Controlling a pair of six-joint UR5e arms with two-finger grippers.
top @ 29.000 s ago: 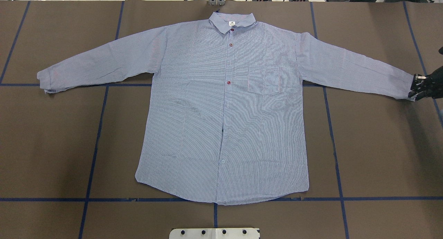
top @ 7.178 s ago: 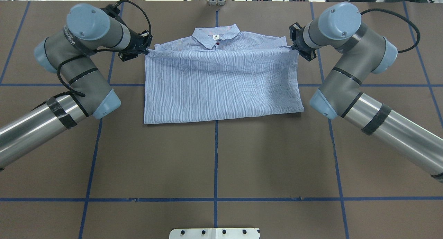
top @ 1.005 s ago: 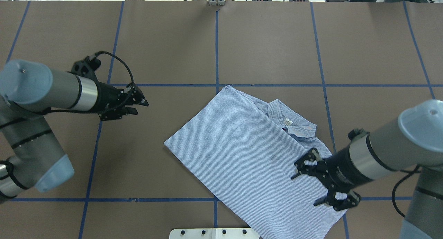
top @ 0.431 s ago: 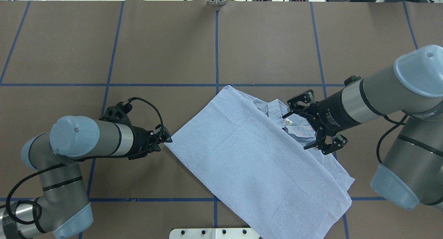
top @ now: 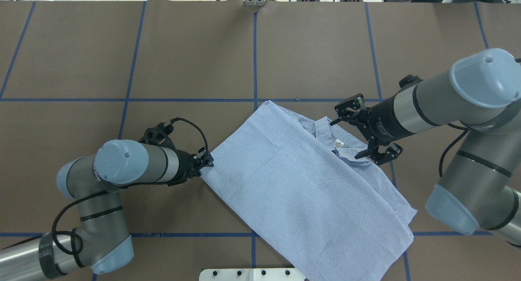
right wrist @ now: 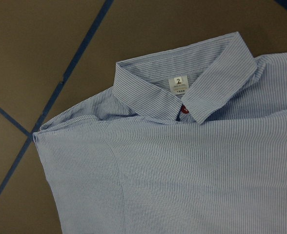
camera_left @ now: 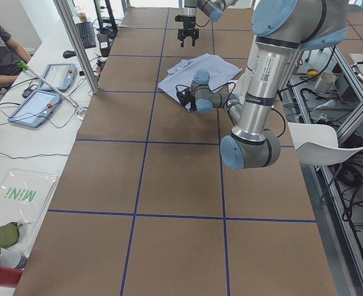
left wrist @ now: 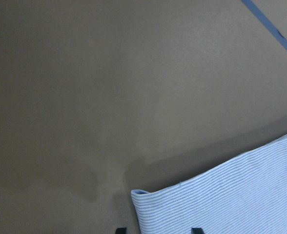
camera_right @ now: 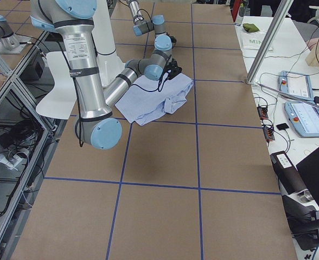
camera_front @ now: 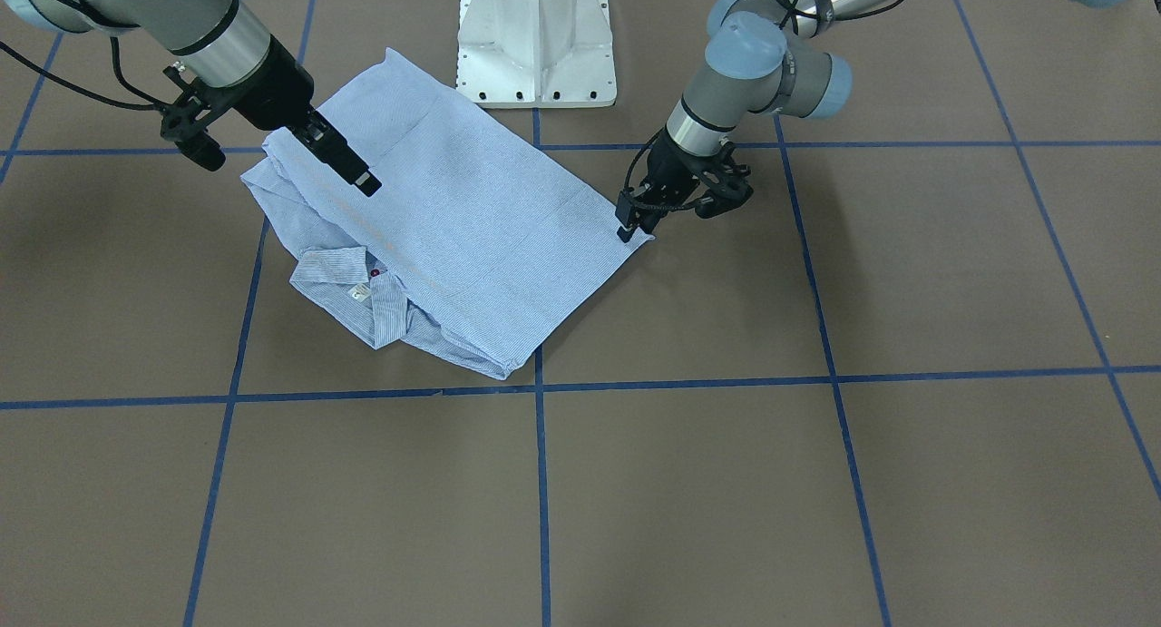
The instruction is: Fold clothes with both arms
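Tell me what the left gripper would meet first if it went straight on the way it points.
The shirt, at its corner. It lies right ahead of the left gripper, apparently between the parted jaws already. Contact is unclear.

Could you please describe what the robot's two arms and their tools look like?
The left arm and right arm have silver tubes, grey joints, light blue caps and black bands. A black cable loops beside each black wrist; the right wrist bears white lettering. The left tool and right tool are black, two-fingered linkages.
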